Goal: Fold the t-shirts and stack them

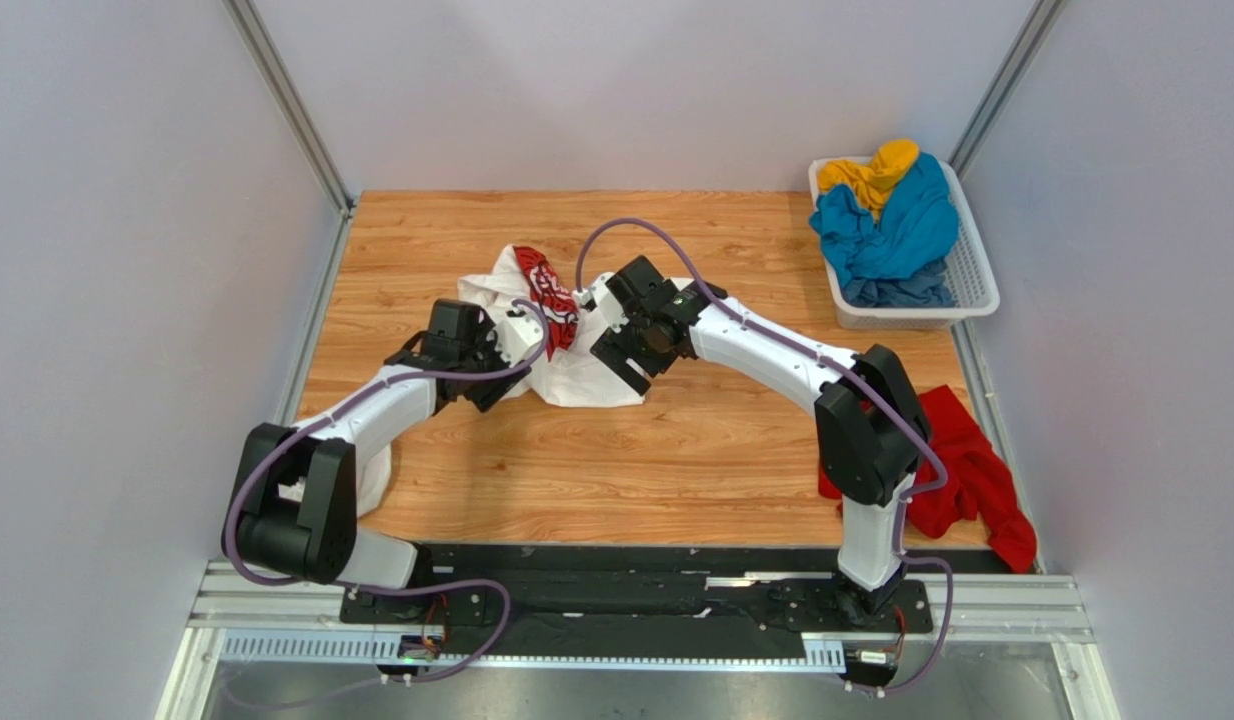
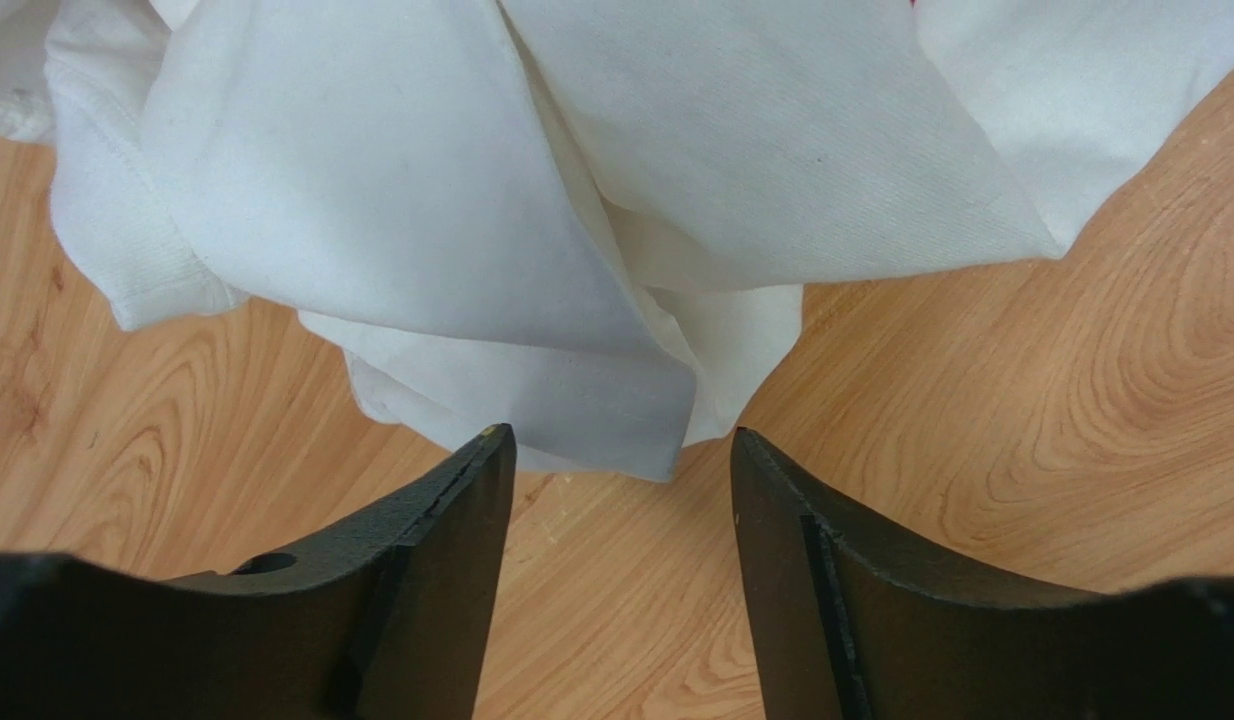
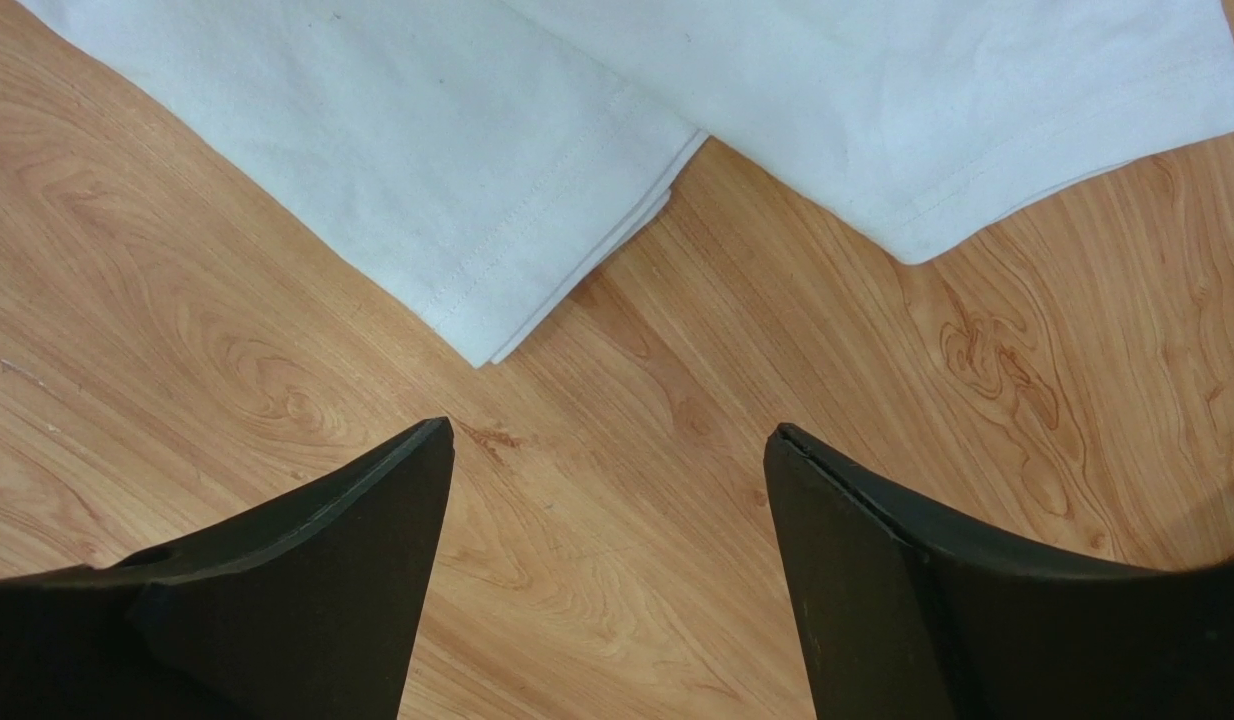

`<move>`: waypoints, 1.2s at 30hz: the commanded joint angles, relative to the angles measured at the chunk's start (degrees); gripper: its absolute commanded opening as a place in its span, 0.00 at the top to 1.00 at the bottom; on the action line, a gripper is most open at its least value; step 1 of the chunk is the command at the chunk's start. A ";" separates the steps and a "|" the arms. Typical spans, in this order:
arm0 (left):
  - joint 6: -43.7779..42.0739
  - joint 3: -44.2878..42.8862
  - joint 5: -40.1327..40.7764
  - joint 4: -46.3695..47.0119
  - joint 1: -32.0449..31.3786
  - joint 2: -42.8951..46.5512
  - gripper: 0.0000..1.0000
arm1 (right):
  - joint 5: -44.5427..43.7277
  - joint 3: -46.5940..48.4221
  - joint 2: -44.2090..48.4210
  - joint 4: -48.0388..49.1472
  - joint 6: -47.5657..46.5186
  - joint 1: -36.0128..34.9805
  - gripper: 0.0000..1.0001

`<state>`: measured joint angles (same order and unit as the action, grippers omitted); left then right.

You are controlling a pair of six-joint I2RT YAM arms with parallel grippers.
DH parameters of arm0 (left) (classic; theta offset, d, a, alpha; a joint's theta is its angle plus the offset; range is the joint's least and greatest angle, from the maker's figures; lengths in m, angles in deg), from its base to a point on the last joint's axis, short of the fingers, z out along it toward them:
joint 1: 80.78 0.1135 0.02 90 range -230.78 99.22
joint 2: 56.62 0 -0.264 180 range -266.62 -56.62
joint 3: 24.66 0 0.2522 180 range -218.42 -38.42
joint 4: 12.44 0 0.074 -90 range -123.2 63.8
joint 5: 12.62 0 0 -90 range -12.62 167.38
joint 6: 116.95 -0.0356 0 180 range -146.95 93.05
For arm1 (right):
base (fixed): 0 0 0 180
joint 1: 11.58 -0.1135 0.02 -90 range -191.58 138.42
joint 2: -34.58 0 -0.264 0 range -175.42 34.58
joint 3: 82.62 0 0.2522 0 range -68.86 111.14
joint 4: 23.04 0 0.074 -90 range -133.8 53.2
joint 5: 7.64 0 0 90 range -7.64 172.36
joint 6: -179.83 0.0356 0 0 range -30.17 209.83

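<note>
Top external: seeing white t-shirt [image 1: 566, 372] crumpled at table [image 1: 698, 450] centre, red print at its 12 o'clock. Reading left gripper [image 2: 620, 438] as spread, empty, cloth just ahead. Same for right gripper [image 3: 608, 431]: spread over bare wood near hem. Spotting blue t-shirt [image 1: 894, 225] and yellow t-shirt [image 1: 874, 168] in basket [image 1: 972, 278] at 2 o'clock, red t-shirt [image 1: 976, 465] at 4 o'clock.

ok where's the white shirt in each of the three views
Top external: the white t-shirt lies crumpled mid-table, red print showing.
Left wrist: its bunched folds fill the upper half, just ahead of the open left gripper.
Right wrist: a hem corner and a sleeve edge cross the top, beyond the open right gripper.
Shared landmark: the wooden table beneath it.
</note>
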<state>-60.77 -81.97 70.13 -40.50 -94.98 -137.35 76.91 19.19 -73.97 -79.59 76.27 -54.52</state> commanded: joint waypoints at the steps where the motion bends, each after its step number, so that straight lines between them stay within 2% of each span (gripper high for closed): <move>1: -0.54 -3.12 -0.93 1.91 0.13 -0.92 0.38 | 0.53 -0.33 1.77 0.60 0.64 -0.22 0.20; 10: -0.37 -4.26 -0.40 2.18 0.13 -2.77 0.50 | 0.80 -0.69 1.59 0.69 0.91 -0.30 0.21; 16: -0.54 -5.14 -0.23 1.83 0.13 -3.91 0.67 | 1.06 -1.04 1.59 0.77 0.91 -0.30 0.22; 18: -0.54 -5.40 -0.23 1.56 0.13 -4.26 0.77 | 1.06 -1.04 1.50 0.77 0.91 -0.30 0.22; 23: 0.07 -5.49 -0.49 1.47 0.13 -3.74 0.92 | 1.50 -1.13 1.15 0.77 0.99 -0.30 0.22; 30: 1.13 -5.76 -0.40 -0.02 0.13 -0.40 0.92 | 2.90 -0.69 -0.69 0.68 0.99 -0.30 0.24; 36: 1.39 -5.84 -0.84 -1.34 0.13 2.42 0.84 | 3.61 -0.42 -1.13 0.42 1.17 -0.31 0.25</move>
<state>-60.07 -85.64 70.39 -41.31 -95.00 -137.85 79.57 18.16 -74.39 -79.59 76.55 -54.54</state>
